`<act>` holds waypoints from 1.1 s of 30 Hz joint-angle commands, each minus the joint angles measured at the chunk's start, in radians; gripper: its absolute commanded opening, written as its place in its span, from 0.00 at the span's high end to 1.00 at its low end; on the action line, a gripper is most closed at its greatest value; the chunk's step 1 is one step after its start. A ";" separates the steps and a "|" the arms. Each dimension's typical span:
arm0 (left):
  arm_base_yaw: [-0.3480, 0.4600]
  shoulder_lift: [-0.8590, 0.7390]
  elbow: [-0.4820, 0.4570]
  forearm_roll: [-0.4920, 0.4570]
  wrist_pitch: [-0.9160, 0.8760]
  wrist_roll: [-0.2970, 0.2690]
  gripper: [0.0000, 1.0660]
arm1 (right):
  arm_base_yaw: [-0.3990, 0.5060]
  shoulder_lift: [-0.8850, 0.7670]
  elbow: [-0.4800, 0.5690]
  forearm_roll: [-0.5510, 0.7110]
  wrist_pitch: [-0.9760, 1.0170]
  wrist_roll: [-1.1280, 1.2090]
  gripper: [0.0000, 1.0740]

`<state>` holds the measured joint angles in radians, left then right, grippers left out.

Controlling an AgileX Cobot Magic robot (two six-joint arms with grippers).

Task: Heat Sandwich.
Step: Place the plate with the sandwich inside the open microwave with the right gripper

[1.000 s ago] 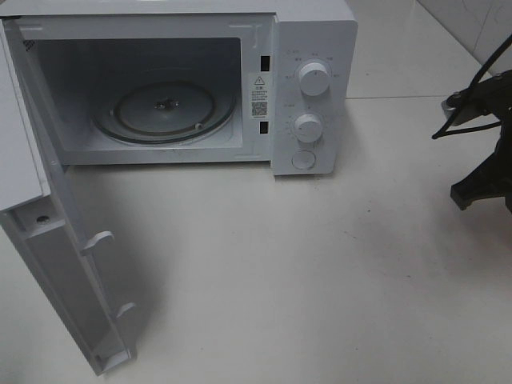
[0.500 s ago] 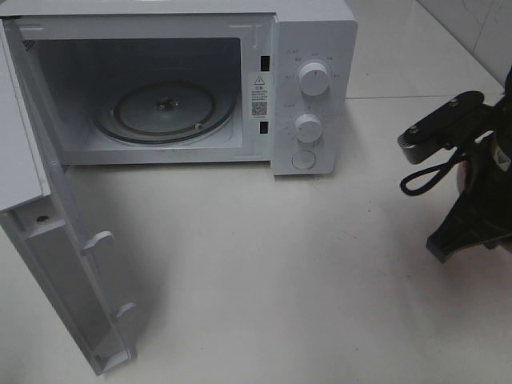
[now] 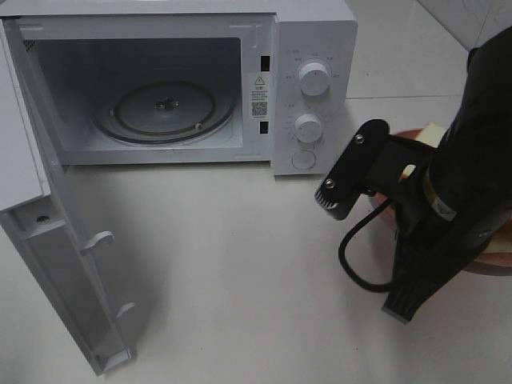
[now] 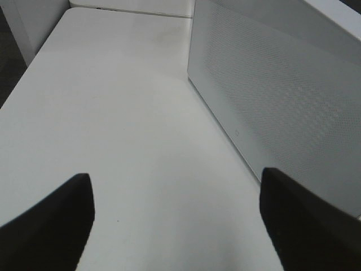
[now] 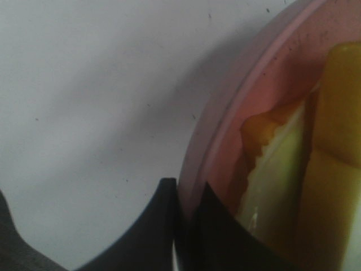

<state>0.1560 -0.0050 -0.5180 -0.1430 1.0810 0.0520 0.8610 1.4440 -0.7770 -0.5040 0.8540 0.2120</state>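
The right tool [image 5: 181, 217] is clamped on the plate [image 5: 225, 127] rim, sandwich [image 5: 282, 192] aboard. The turntable [image 3: 164, 108] of the microwave [image 3: 316, 40] is located at ten o'clock from it. The left tool [image 4: 175, 226] is held open.

The microwave [image 3: 316, 32] is white all over, knobs [image 3: 314, 78] included, with a small black-and-white label [image 3: 260, 100] beside its grey cavity. Its door [image 4: 282, 96] carries a fine pattern of pale dots. The table [image 3: 240, 280] is plain white. The plate [image 5: 228, 118] is pink, the sandwich [image 5: 333, 141] yellow and cream. The left gripper [image 4: 175, 226] and right gripper [image 5: 183, 195] are black, as is the cable [image 3: 342, 256].
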 commanded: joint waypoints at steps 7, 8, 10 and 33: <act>-0.004 -0.005 0.004 -0.008 -0.014 -0.001 0.28 | 0.061 -0.010 0.004 -0.036 -0.076 -0.248 1.00; -0.004 -0.005 0.004 -0.008 -0.014 -0.001 0.28 | 0.061 -0.010 0.004 -0.036 -0.076 -0.272 1.00; -0.004 -0.005 0.004 -0.008 -0.014 -0.001 0.28 | 0.061 -0.010 0.004 -0.040 -0.078 -0.347 1.00; -0.004 -0.005 0.004 -0.008 -0.014 -0.001 0.28 | 0.131 -0.010 0.004 -0.039 -0.335 -0.894 1.00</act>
<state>0.1560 -0.0050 -0.5180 -0.1430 1.0810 0.0520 0.9900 1.4440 -0.7770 -0.5200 0.5650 -0.6160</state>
